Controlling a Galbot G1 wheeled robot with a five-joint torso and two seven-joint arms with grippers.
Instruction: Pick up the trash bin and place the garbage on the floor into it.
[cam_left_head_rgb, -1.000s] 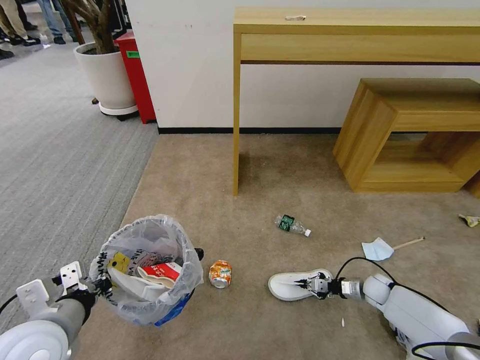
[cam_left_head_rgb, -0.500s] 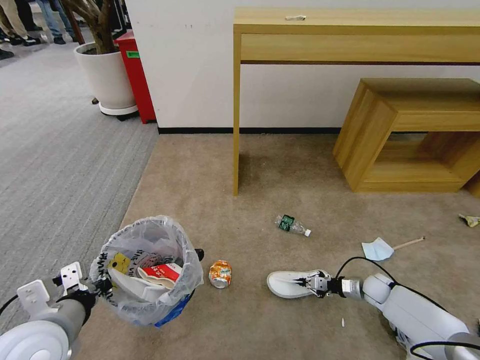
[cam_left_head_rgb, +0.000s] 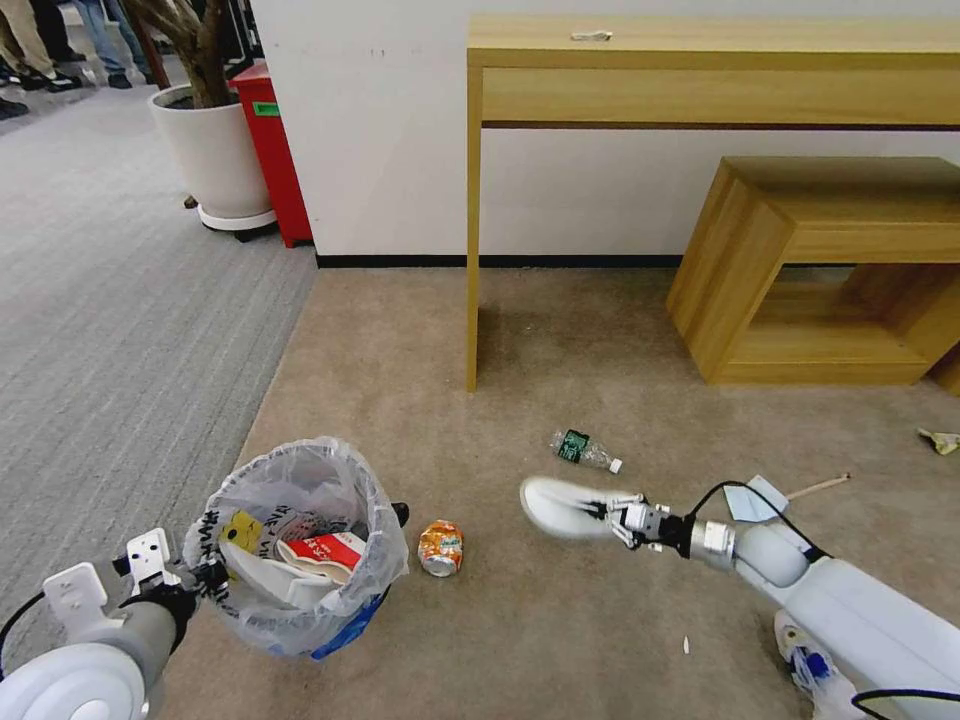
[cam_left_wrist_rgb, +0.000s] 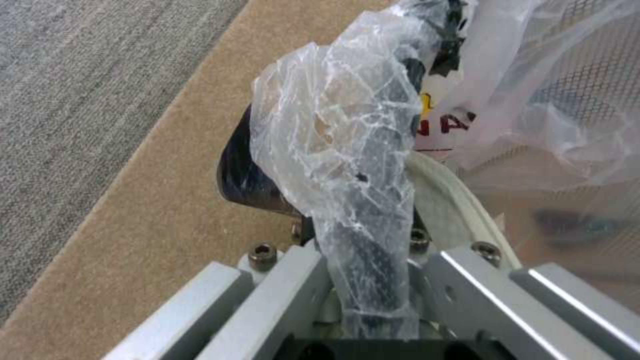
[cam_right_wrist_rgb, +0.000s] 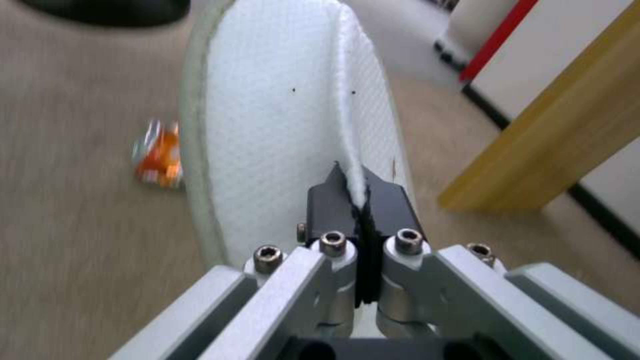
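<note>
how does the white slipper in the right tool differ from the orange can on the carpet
The white slipper is pinched by its strap in the right tool and held off the beige carpet; the orange can lies loose on it, touched by nothing. The slipper is long, flat and plain white; the can is short, crushed and printed orange. The can lies closer to the trash bin than the slipper. Both are still outside the bin.

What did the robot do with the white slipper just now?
The right gripper, shut on the white slipper, has lifted it off the beige carpet and carried it a little toward the trash bin. The left gripper kept its hold on the bin's rim. The orange can, bottle and blue mask stayed put.
</note>
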